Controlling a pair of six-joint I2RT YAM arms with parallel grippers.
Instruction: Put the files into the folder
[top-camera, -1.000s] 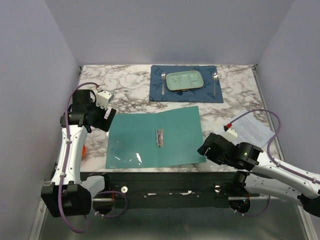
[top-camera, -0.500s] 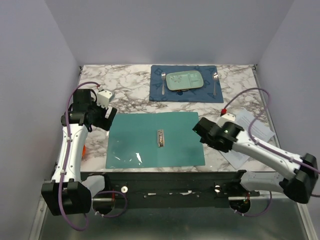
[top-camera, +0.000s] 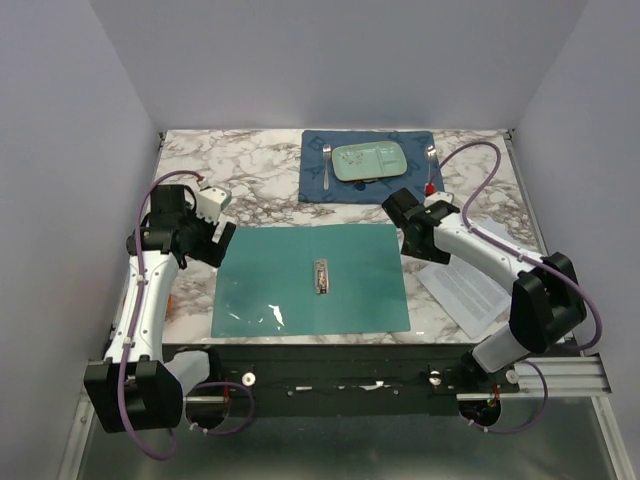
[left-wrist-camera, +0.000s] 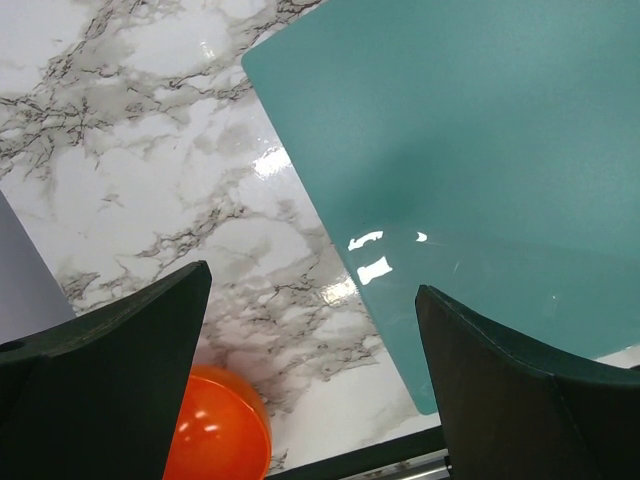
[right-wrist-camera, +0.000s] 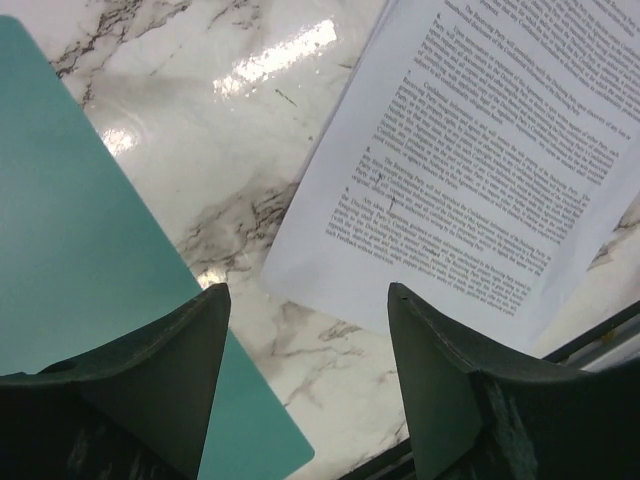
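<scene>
The teal folder (top-camera: 290, 260) lies open and flat in the middle of the marble table, a metal clip (top-camera: 320, 275) on its centre crease. The files (top-camera: 466, 288), white sheets of small black text, lie on the table to its right, partly under my right arm. My right gripper (top-camera: 402, 212) hovers by the folder's far right corner, open and empty; the right wrist view has the files (right-wrist-camera: 470, 160) ahead of the open gripper (right-wrist-camera: 308, 288) and the folder's edge (right-wrist-camera: 70, 230) at left. My left gripper (top-camera: 220, 240) is open and empty over the folder's left edge (left-wrist-camera: 470, 140).
A dark blue placemat (top-camera: 318, 188) at the back holds a pale green plate (top-camera: 369, 160), a fork (top-camera: 327, 165) and a spoon (top-camera: 431, 165). An orange bowl (left-wrist-camera: 215, 425) sits near the table's left front edge, under my left gripper (left-wrist-camera: 312, 280).
The folder's right leaf, tilted up a second ago, now lies flat. My right arm swung from the folder's near right corner back to its far right corner. The left arm barely moved.
</scene>
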